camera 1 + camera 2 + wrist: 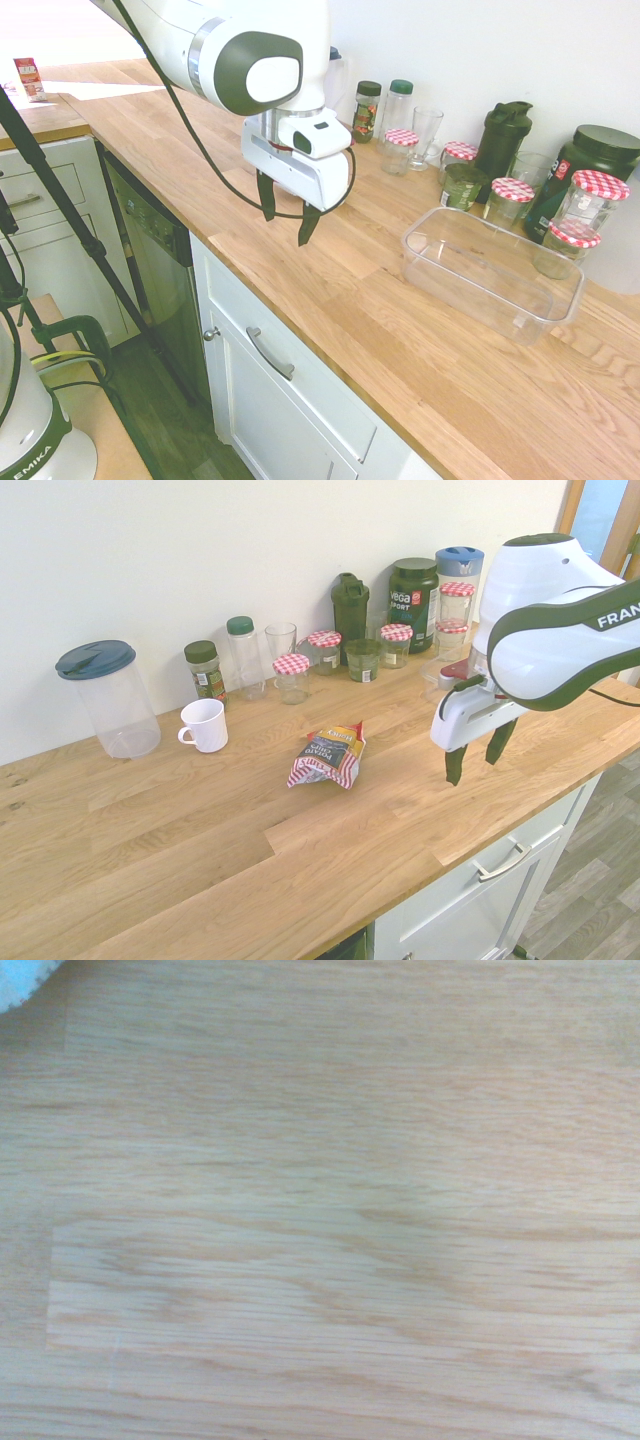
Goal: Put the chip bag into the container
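The chip bag (330,756), a crumpled red, white and orange packet, lies flat on the wooden counter in the second exterior view. It is hidden behind the arm in the first exterior view. My gripper (472,768) hangs open and empty above the counter, apart from the bag, on the side toward the counter's front edge. In the first exterior view the gripper (287,226) points down over bare wood. The container (492,272), a clear low-walled tub, stands empty further along the counter. Mostly wood grain shows in the wrist view, with a bit of something pale blue in the top left corner.
Along the wall stand red-checked-lid jars (600,196), a dark shaker bottle (502,138), a dark tub (413,602), glasses and spice jars (366,110). A white mug (205,725) and a lidded clear pitcher (106,697) sit beyond the bag. The counter's front edge (300,330) runs close by.
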You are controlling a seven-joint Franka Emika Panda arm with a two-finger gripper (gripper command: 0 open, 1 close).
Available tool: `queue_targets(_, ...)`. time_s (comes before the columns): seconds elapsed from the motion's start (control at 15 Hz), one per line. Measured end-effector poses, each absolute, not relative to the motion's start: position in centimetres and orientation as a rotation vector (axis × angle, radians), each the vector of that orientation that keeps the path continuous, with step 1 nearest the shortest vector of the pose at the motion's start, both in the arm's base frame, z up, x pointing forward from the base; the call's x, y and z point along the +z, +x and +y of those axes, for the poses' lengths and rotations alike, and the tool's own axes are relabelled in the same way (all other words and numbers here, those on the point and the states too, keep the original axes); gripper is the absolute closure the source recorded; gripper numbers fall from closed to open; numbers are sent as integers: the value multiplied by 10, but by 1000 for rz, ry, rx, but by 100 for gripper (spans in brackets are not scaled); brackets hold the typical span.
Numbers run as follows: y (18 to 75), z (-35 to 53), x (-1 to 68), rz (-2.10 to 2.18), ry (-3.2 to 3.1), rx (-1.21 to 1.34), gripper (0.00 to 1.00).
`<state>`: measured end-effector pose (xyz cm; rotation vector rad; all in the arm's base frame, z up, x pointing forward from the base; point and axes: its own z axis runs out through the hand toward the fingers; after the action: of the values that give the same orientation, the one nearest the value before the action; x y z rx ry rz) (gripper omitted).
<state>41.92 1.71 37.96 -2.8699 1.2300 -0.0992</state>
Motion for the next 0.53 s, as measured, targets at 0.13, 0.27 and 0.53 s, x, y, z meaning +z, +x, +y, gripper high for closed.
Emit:
queue_targets(0.13, 420, 18, 377, 1240, -2870, -92, 0)
queue_targets(0.27, 424, 31, 382, 1238, -2890, -120, 0)
queue_targets(0.53, 426, 80, 390, 1195, -2981, -226, 0)
